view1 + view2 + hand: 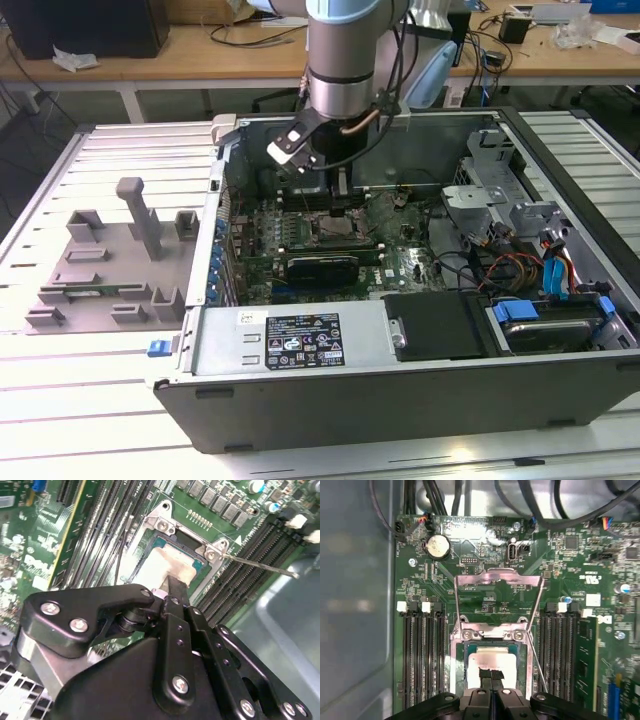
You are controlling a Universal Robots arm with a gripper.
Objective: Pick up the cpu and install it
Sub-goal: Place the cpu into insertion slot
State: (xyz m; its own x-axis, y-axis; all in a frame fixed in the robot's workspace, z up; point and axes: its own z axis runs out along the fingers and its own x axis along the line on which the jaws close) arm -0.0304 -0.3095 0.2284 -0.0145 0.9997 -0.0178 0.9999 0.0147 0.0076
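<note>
The claw [491, 676] is hanging closest in the first wrist view, its two fingers pressed together with nothing between them. The tips appear to be meeting the top face of the cpu [492, 659]. The cpu is lying flat inside the socket [461, 665], so the closed tips are probably serving to press or nudge it square. Just beyond, the load plate [497, 577] is standing swung open and the wire lever [260, 565] is jutting free, leaving the socket reachable. Farther off, a coin cell [438, 546] is sitting on the motherboard [570, 570].
</note>
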